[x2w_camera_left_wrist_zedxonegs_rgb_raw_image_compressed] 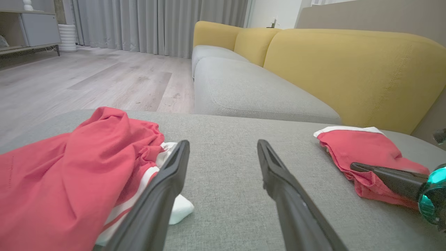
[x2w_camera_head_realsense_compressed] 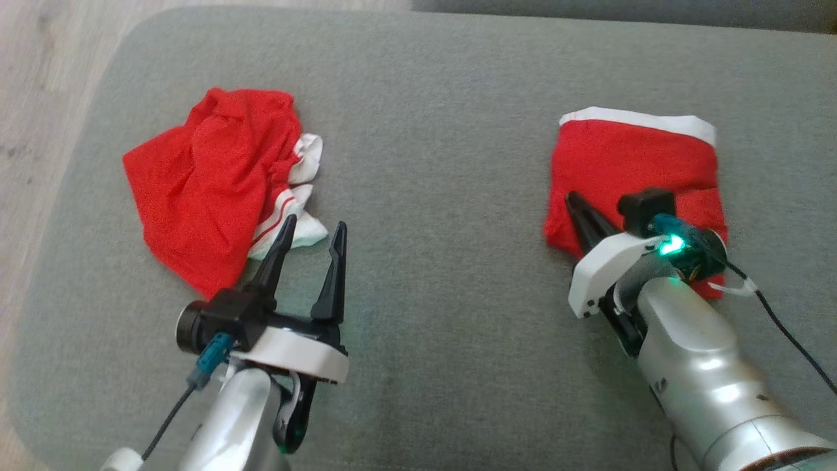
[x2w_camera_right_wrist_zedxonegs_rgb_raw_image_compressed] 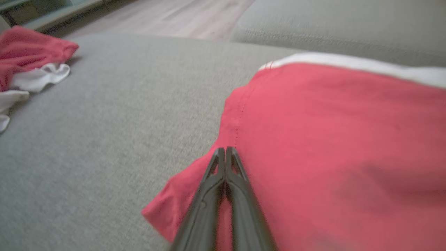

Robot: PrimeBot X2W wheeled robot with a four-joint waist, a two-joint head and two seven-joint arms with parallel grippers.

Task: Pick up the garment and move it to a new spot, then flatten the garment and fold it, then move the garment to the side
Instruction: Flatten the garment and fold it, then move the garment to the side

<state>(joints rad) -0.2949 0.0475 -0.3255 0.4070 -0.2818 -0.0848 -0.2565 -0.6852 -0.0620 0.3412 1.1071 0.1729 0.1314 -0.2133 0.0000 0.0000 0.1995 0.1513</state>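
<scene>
Red with a white band along its far side, the folded garment [x2w_camera_head_realsense_compressed: 628, 157] lies flat on the right part of the grey upholstered seat [x2w_camera_head_realsense_compressed: 431, 131], closer to the far edge than the near one. Our right pincer [x2w_camera_head_realsense_compressed: 572, 198] is over its left near corner, fingers pressed tight together with the tips low over the cloth; we can't tell if any fabric is caught between them. Over by the seat's left edge there's a crumpled red garment [x2w_camera_head_realsense_compressed: 203, 183] with white trim poking out. Our left pincer [x2w_camera_head_realsense_compressed: 314, 224] sits just beside that trim, spread wide and holding nothing. Pale wood floor [x2w_camera_head_realsense_compressed: 39, 65] runs past the left edge.
</scene>
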